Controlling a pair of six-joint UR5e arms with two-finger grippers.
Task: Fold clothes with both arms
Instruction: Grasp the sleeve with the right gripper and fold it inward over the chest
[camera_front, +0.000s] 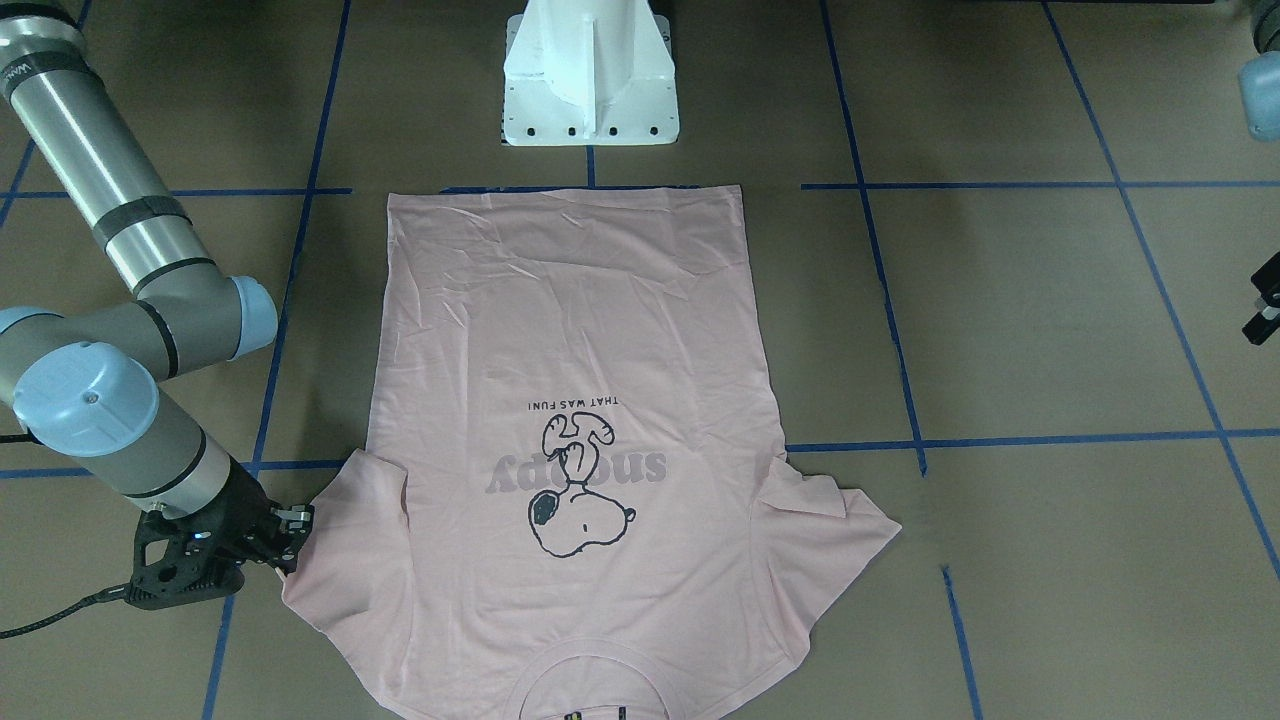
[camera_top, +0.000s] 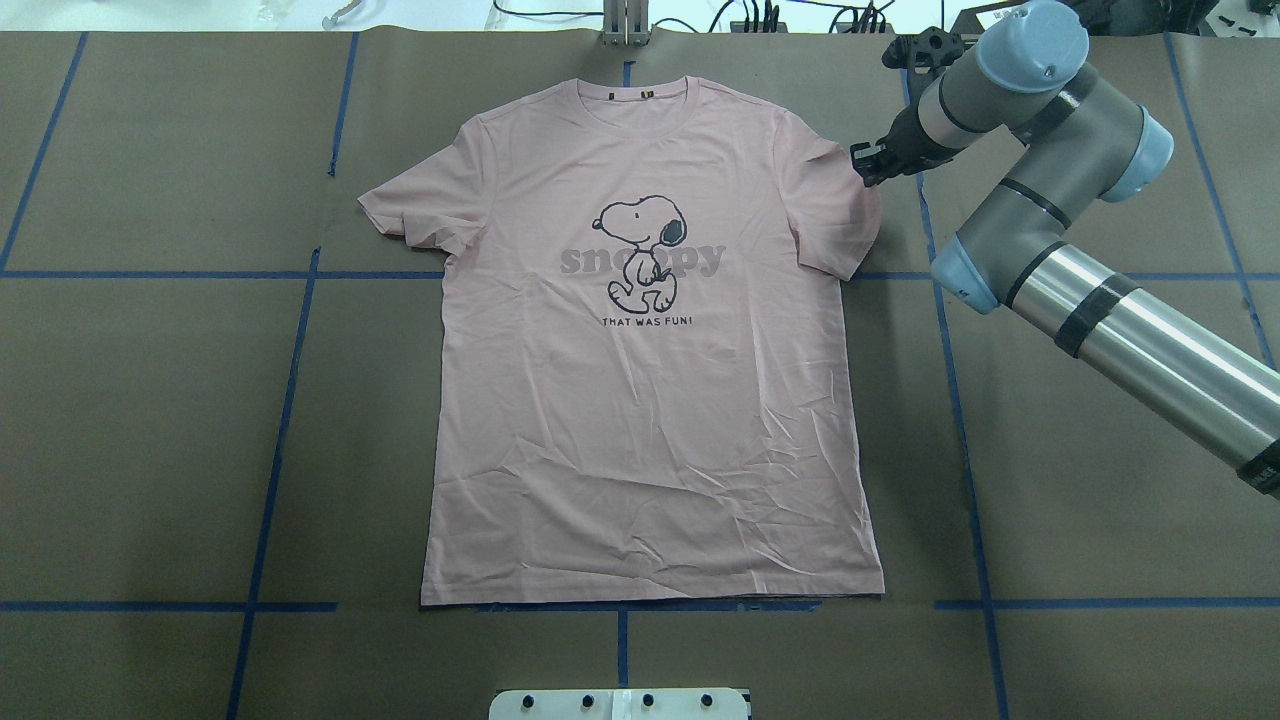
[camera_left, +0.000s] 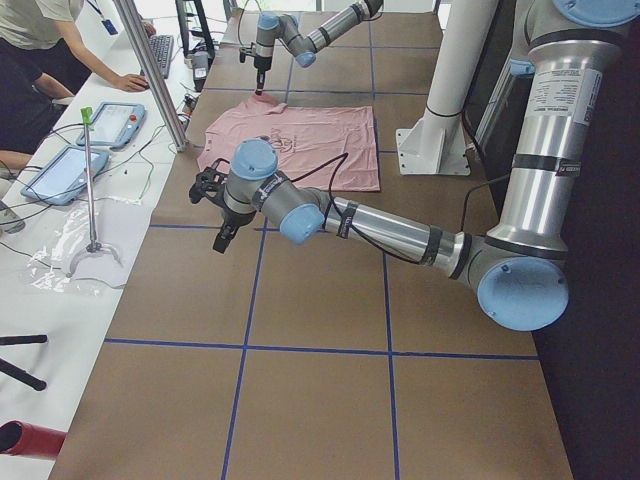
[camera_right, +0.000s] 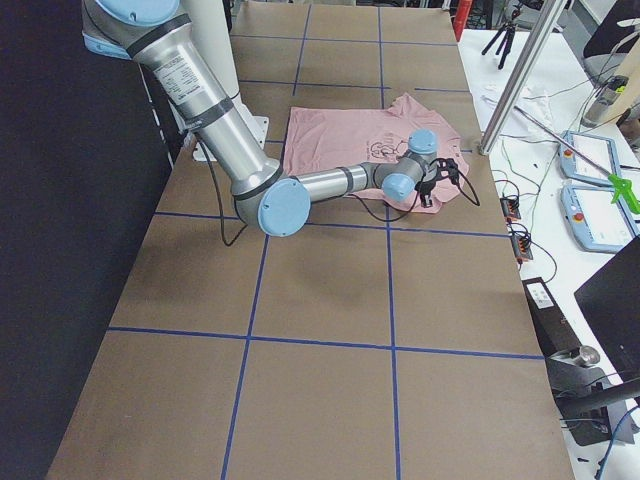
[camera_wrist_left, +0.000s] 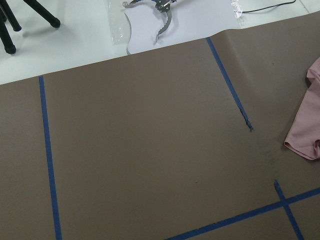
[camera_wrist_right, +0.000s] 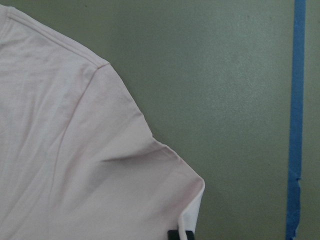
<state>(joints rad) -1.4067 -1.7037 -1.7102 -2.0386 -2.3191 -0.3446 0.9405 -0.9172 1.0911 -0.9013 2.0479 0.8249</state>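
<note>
- Brown paper crossed by blue tape lines (camera_top: 290, 400) covered the desk (camera_top: 150, 400). The pale pink T-shirt (camera_top: 650, 420) was laid flat on it, print up, with its collar on the far side from the robot and its hem near the white pedestal (camera_front: 590, 75).
- Folding was judged not yet begun, since both sleeves were spread out to the sides. The step in hand was taken to be the grasp of the right sleeve (camera_top: 835, 215).
- For a clean grasp, both layers of the sleeve hem would best be pinched near the corner by the black gripper fingertips.
- The sleeve should then be raised only slightly and carried inward over the chest, so that the body panel is not dragged and the crease runs straight from shoulder to hem.
- The left sleeve (camera_top: 420, 205) was seen slightly rumpled at its lower edge. A matching grasp there would be needed if both sides are to be folded evenly.
- The right arm (camera_top: 1100, 310) was reached far forward with its elbow bent back toward the shirt. Its wrist was lowered close to the desk.
- The right gripper (camera_front: 288, 540) was placed at the outer edge of the right sleeve — its fingers were already closed on the cloth.
- The left arm (camera_left: 390, 230) was stretched high over bare paper, with the left gripper (camera_left: 222, 240) pointed down and well apart from the left sleeve. Only the sleeve's edge was caught at the side of the left wrist view. Its fingers were wide open.
</note>
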